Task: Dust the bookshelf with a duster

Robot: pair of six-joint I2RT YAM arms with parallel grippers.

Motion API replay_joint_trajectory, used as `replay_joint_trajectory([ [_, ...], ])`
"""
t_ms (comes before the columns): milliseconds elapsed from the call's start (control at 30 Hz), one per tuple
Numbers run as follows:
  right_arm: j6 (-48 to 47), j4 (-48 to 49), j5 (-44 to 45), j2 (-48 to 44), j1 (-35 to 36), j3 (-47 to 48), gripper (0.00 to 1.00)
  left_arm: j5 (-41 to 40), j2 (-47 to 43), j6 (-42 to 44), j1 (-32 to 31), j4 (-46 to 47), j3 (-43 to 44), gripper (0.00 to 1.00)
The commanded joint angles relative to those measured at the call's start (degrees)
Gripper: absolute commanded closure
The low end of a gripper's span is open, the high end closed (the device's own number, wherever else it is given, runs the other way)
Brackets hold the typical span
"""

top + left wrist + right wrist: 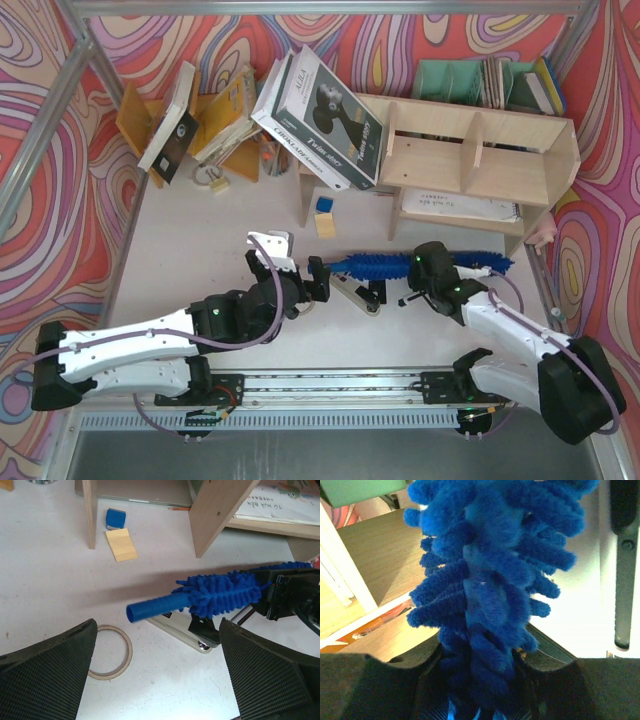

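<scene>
White tabletop, swirly red/pink backdrop. R gripper (428,268) clamped on fluffy mid-section of duster (372,266), which I see level, lifted off tabletop w/ shadow beneath. Duster sits just in front of bookshelf (480,160) lower tier; can't confirm contact. L gripper (320,281) spread wide, empty, handle tip pointing into the gap, not touching.

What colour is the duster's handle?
Bright blue, like the whole fluffy microfibre duster; left wrist view shows it best.
</scene>
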Motion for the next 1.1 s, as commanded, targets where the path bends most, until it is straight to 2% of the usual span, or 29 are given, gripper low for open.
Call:
replay_joint_trajectory([
  [0,1.11,6.9,-1.98,3.39,-1.52,1.38,0.59,1.21,-2.47,-4.66,1.83,-0.33,-2.48,0.02],
  [133,1.05,10.78,-2.69,6.48,-2.08,1.2,0.59,2.08,-4.27,-5.95,3.45,-0.45,-4.33,0.01],
  [367,-0.43,10.5,-3.01,8.69,-2.53,2.73,0.55,2.72,-4.4,-5.84,4.87,-1.57,-4.35,0.02],
  [467,-1.31,8.9,-2.69,7.89,-2.58,3.08,0.49,3.03,-3.95,-6.04,5.74,-1.99,-4.24,0.02],
  [567,-2.81,7.12,-1.77,5.76,-2.5,3.21,0.39,3.0,-3.42,-6.83,6.81,-3.19,-3.87,0.02],
  [667,-6.99,5.24,-0.81,2.4,-2.54,3.78,0.32,1.54,-2.81,-7.85,7.64,-5.87,-3.03,0.02],
  [800,-14.71,2.92,-0.41,-2.33,-2.55,4.17,0.22,-2.52,-1.95,-7.77,8.19,-10.22,-0.85,0.02],
  [900,-26.06,1.86,0.38,-6.28,-2.51,4.99,0.13,-7.82,-0.97,-6.46,8.62,-12.93,1.39,0.01],
  [1067,-51.34,4.74,0.84,-13.36,-2.57,4.99,0.06,-15.61,1.22,-2.6,8.86,-13.89,3.1,0.02],
])
